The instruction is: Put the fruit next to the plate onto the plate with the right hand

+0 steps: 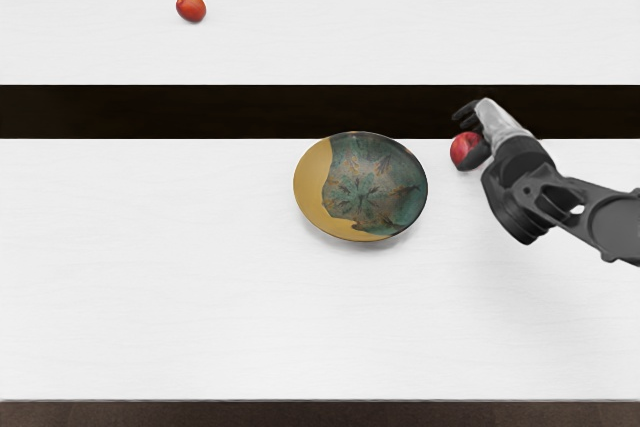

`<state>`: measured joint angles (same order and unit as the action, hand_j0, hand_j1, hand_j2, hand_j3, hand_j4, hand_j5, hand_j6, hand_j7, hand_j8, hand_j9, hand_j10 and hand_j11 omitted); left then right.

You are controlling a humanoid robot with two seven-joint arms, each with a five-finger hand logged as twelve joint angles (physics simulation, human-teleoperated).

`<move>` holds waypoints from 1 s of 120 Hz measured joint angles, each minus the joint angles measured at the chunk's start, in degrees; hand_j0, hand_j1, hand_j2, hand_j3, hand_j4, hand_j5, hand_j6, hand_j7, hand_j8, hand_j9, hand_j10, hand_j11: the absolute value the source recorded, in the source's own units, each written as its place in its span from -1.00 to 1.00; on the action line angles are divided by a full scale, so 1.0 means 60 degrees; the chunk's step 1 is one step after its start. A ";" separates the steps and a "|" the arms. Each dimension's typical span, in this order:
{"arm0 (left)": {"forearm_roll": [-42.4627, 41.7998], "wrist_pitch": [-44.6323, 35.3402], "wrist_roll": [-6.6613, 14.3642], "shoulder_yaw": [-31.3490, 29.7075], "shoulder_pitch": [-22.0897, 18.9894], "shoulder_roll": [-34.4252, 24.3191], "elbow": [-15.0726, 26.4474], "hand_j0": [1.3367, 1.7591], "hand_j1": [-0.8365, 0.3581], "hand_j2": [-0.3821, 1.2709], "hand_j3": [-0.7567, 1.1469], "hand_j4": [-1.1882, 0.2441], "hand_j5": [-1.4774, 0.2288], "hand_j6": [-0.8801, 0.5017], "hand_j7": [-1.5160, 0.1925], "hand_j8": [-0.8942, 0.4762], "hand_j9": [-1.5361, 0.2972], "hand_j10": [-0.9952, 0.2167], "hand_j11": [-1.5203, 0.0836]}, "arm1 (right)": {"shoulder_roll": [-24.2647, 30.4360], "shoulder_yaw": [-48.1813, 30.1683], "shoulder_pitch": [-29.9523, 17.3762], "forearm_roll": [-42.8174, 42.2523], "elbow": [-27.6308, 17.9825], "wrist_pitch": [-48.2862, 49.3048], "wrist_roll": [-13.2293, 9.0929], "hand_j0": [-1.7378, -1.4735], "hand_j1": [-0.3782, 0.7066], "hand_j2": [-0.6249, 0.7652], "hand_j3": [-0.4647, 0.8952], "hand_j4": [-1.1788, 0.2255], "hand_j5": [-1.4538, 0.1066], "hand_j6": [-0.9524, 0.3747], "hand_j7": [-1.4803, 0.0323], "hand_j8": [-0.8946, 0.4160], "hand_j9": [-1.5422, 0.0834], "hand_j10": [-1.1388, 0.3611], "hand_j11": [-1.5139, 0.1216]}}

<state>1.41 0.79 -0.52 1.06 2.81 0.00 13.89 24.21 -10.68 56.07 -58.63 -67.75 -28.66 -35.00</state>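
The fruit [464, 149] is red and near round, with no long axis to speak of. It sits at the far edge of the near bench [150, 277], just right of the plate [361, 186] and apart from its rim. Whether it rests on the bench or is already raised off it cannot be told from this view.

The right hand [492, 131] is at it. Its arm comes in from the right edge, and the dark fingers [466, 110] curl round the fruit from above and below, still spread rather than clenched on it. The fruit lies on the plate side of the palm, so the hand is behind it along the line of travel.

The coming move turns on this: the plate lies to the fruit's left and a little toward the near edge. By my reading the grasp is still to be made and the carry not yet done, since the plate holds nothing.

A second red fruit [190, 7] lies on the far bench [420, 27] near its left end, well apart from the plate. The left arm is out of view.
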 joint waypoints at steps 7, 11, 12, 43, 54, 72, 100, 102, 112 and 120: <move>0.0000 0.0000 0.0000 0.0000 0.0000 0.0000 0.0000 0.52 0.98 -0.54 -0.21 0.66 0.73 0.27 0.77 0.30 0.68 0.64 0.90 | -0.0015 -0.0002 -0.0024 0.0006 -0.0001 0.0000 -0.0002 -0.40 0.02 -0.19 -0.32 0.05 0.13 -0.23 0.20 -0.30 0.19 -0.07 0.15; 0.0000 0.0000 0.0002 0.0000 0.0000 0.0000 0.0000 0.52 0.98 -0.54 -0.21 0.66 0.73 0.27 0.77 0.30 0.68 0.64 0.90 | -0.0018 -0.0007 -0.0040 -0.0010 -0.0002 0.0003 -0.0004 -0.39 0.05 -0.17 -0.32 0.03 0.11 -0.26 0.17 -0.29 0.17 -0.09 0.12; 0.0000 0.0000 0.0001 0.0000 0.0000 0.0000 0.0000 0.52 0.98 -0.54 -0.21 0.66 0.73 0.27 0.77 0.30 0.68 0.64 0.90 | -0.0018 -0.0009 -0.0045 -0.0015 -0.0002 0.0003 -0.0004 -0.39 0.06 -0.16 -0.32 0.02 0.10 -0.26 0.17 -0.28 0.16 -0.10 0.12; 0.0001 0.0001 0.0000 0.0003 0.0000 0.0000 0.0000 0.52 0.98 -0.54 -0.21 0.66 0.73 0.27 0.77 0.31 0.68 0.64 0.90 | -0.0023 -0.0061 -0.0178 -0.0150 -0.0005 0.0040 0.0007 -0.33 0.19 -0.04 -0.32 -0.16 -0.02 -0.27 0.00 -0.14 0.01 -0.07 -0.05; 0.0001 0.0000 0.0001 0.0002 0.0000 0.0000 0.0000 0.52 0.98 -0.54 -0.21 0.66 0.73 0.27 0.77 0.31 0.68 0.64 0.90 | -0.0024 -0.0071 -0.0209 -0.0090 -0.0003 0.0033 0.0004 -0.33 0.19 0.04 -0.32 -0.22 -0.07 -0.19 -0.07 -0.12 -0.04 -0.10 -0.11; 0.0001 0.0000 0.0001 0.0002 0.0000 0.0000 0.0000 0.52 0.98 -0.54 -0.21 0.66 0.73 0.27 0.77 0.31 0.68 0.64 0.90 | -0.0013 -0.0090 -0.0222 0.0089 -0.0001 0.0031 0.0007 -0.31 0.18 0.02 -0.32 -0.32 -0.13 -0.16 -0.16 -0.10 -0.12 -0.10 -0.20; 0.0001 0.0000 0.0001 0.0002 0.0000 0.0000 0.0000 0.52 0.98 -0.54 -0.21 0.66 0.73 0.27 0.77 0.30 0.68 0.64 0.90 | 0.0041 -0.0361 -0.0181 0.0431 -0.0052 0.0061 0.0012 -0.33 0.15 0.29 -0.32 -0.35 -0.31 -0.27 -0.27 -0.18 -0.26 -0.21 -0.32; 0.0001 0.0000 0.0001 0.0002 0.0000 0.0000 0.0000 0.52 0.98 -0.54 -0.21 0.66 0.73 0.27 0.77 0.30 0.68 0.64 0.90 | 0.0048 -0.0422 -0.0176 0.0452 -0.0065 0.0066 0.0013 -0.34 0.16 0.29 -0.32 -0.35 -0.32 -0.26 -0.27 -0.17 -0.27 -0.20 -0.33; 0.0001 0.0000 0.0001 0.0001 0.0000 0.0000 0.0000 0.52 0.98 -0.54 -0.21 0.66 0.73 0.27 0.77 0.30 0.68 0.64 0.90 | 0.0143 -0.0808 -0.0153 0.0513 -0.0300 0.0125 0.0016 -0.35 0.20 0.32 -0.32 -0.34 -0.37 -0.22 -0.29 -0.12 -0.30 -0.16 -0.35; 0.0001 0.0000 0.0001 0.0001 0.0000 0.0000 0.0000 0.52 0.98 -0.54 -0.21 0.66 0.73 0.27 0.77 0.30 0.68 0.64 0.90 | 0.0311 -0.1178 -0.0143 0.0538 -0.0783 0.0242 0.0015 -0.35 0.22 0.33 -0.32 -0.33 -0.39 -0.21 -0.30 -0.11 -0.30 -0.15 -0.36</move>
<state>1.42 0.79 -0.52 1.07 2.81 0.00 13.89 26.07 -17.75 55.21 -55.40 -72.45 -27.21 -34.91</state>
